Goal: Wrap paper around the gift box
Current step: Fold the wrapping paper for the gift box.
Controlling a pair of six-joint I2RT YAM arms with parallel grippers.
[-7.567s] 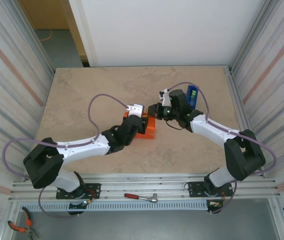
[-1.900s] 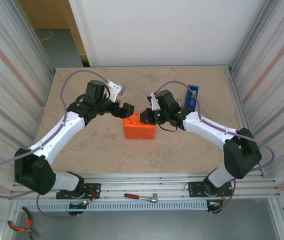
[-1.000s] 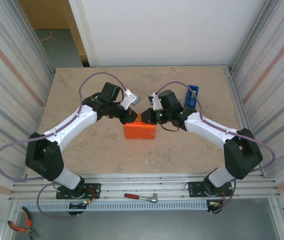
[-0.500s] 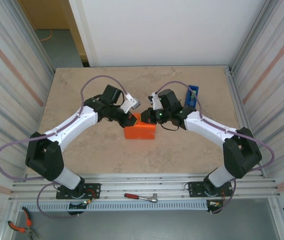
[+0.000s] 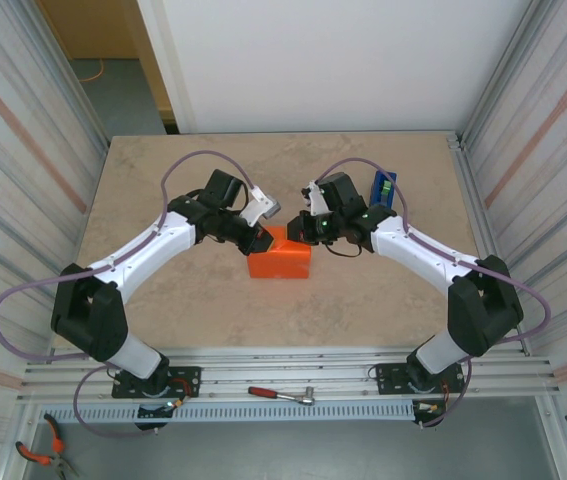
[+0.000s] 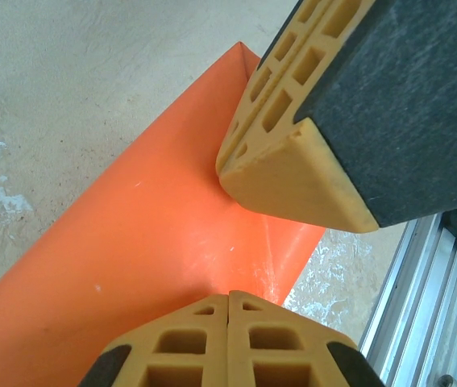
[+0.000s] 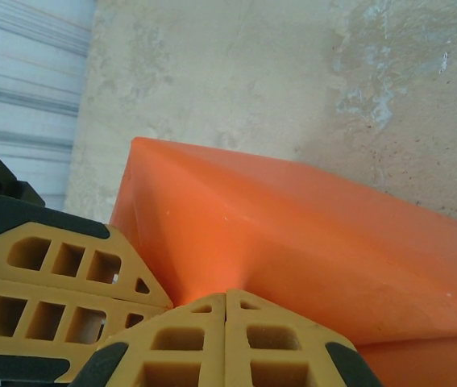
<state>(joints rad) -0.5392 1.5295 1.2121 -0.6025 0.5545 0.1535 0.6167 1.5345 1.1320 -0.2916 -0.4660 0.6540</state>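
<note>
While both arms lean in toward the middle, the desk (image 5: pixel 183 190) is mostly bare: a beige stone-look slab with pale blotchy patches. Ribbed metal walls (image 5: pixel 23 150) box it in left and right, with a white panel (image 5: pixel 323 60) at the back. There's an opening past the far left corner with a greenish floor (image 5: pixel 113 90).

The paper (image 5: pixel 279 262) sits about mid-desk as a tidy orange block. The box is covered, so I can't see it. The left claw (image 5: pixel 260 241) and right claw (image 5: pixel 297 228) are both pinched closed with paper between the fingers. Their tips are right against the middle of the block's top, close to each other.

A blue tape dispenser (image 5: pixel 384 188) stands behind the right arm. At the near edge are aluminium rails (image 5: pixel 293 375) with a red-handled tool (image 5: pixel 281 395) lying on them, and orange-handled pliers (image 5: pixel 41 452) at bottom left.
</note>
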